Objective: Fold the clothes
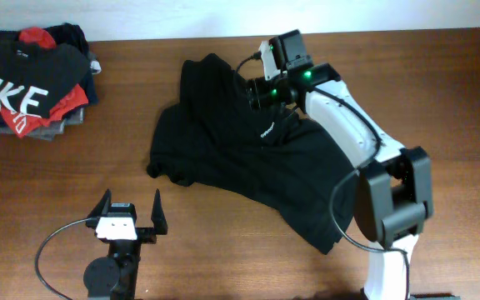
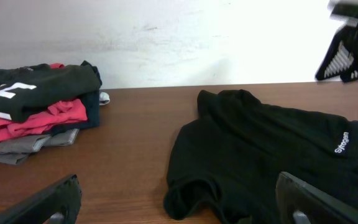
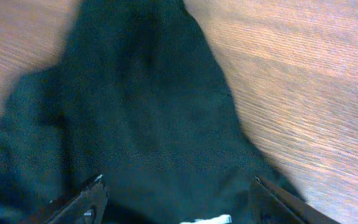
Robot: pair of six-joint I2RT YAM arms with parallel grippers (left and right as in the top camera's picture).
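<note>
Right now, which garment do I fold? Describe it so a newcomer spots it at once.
On the brown wooden table, look past the folded pile in the far left corner to the middle. There a plain black T-shirt lies spread and crumpled. Unlike the pile's shirt with big white letters, it bears only tiny white lettering.

T-shirt (image 1: pixel 223 158) plain black, small white lettering on the chest; table (image 1: pixel 223 258) brown, wood-grained; folded pile, top shirt (image 2: pixel 48 84) black with large white letters, red garment (image 2: pixel 42 118) beneath, grey garment (image 2: pixel 23 148) lowest; wall (image 1: pixel 182 17) white; right arm (image 1: pixel 348 125) white and black, green lights
</note>
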